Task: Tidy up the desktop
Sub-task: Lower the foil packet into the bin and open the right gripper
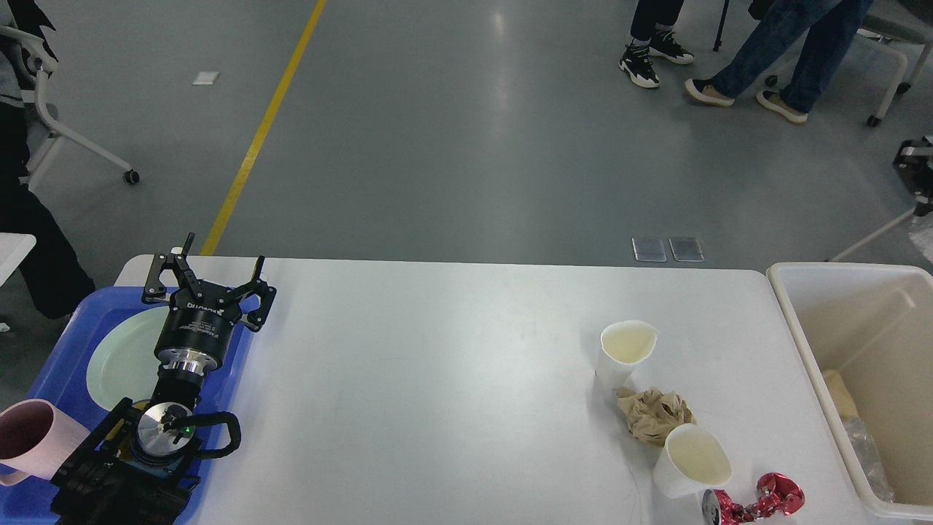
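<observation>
White surface (466, 364) spreads before me, holding cups (623, 354), crumpled paper (652, 414) and a crushed can (754, 501). My left pincer (208, 281) is spread over the tray (65, 350); my right's state I cannot tell. I judge the rubbish goes into the bin (794, 321) next.

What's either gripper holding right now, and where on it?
Left gripper: open, empty, above the blue tray. Right gripper: barely visible at the frame edge, so cannot tell.

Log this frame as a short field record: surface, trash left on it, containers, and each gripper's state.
surface: white desktop
trash on surface: two paper cups, crumpled brown paper, crushed red can
left container: blue tray with plate and pink mug
right container: cream bin
left gripper: open, over the tray's far edge
right gripper: at right frame edge, state unclear
</observation>
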`<state>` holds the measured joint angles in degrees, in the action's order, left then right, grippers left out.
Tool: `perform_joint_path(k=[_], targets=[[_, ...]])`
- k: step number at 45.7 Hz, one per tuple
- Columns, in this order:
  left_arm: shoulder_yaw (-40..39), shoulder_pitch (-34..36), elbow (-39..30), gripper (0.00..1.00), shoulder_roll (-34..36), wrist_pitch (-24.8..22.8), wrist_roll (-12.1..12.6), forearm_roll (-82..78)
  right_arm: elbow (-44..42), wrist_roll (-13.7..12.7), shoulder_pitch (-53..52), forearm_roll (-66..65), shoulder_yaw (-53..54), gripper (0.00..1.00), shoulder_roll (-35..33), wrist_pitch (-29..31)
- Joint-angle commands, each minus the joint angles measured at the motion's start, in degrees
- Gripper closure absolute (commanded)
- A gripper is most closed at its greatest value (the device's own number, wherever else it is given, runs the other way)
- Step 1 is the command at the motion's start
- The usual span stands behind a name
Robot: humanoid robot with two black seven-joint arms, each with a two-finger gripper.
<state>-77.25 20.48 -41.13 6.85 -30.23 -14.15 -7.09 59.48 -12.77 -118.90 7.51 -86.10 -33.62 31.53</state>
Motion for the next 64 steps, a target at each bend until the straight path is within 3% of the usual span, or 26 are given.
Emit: perform_joint_path(k=[1, 6, 15, 29, 41, 64], targets=[[0.0, 0.0, 0.0, 0.04, 0.0, 0.0, 0.0, 0.1, -11.8, 0.0, 14.7, 0.0, 9.6, 1.00, -5.7, -1.9], [0.0, 0.0, 0.0, 0.04, 0.0, 0.0, 0.0, 0.0, -21.2, 0.0, 28.7, 0.0, 21.6, 1.00, -8.8, -3.5], [0.0, 0.0, 0.0, 0.04, 0.0, 0.0, 0.0, 0.0, -30.2, 0.0, 48.5, 0.0, 38.6, 1.00, -8.7, -12.4], [0.0, 0.0, 0.0, 0.04, 0.0, 0.0, 0.0, 0.0, -40.7, 0.3, 69.1, 0.8, 52.3, 1.00, 2.3, -37.1], [0.0, 0.0, 0.0, 0.04, 0.0, 0.0, 0.0, 0.0, -50.2, 0.3, 76.7, 0.8, 55.2, 1.00, 10.5, -38.5], [0.0, 0.0, 0.0, 0.04, 0.0, 0.0, 0.0, 0.0, -50.6, 0.3, 79.5, 0.8, 55.4, 1.00, 13.4, -38.7]])
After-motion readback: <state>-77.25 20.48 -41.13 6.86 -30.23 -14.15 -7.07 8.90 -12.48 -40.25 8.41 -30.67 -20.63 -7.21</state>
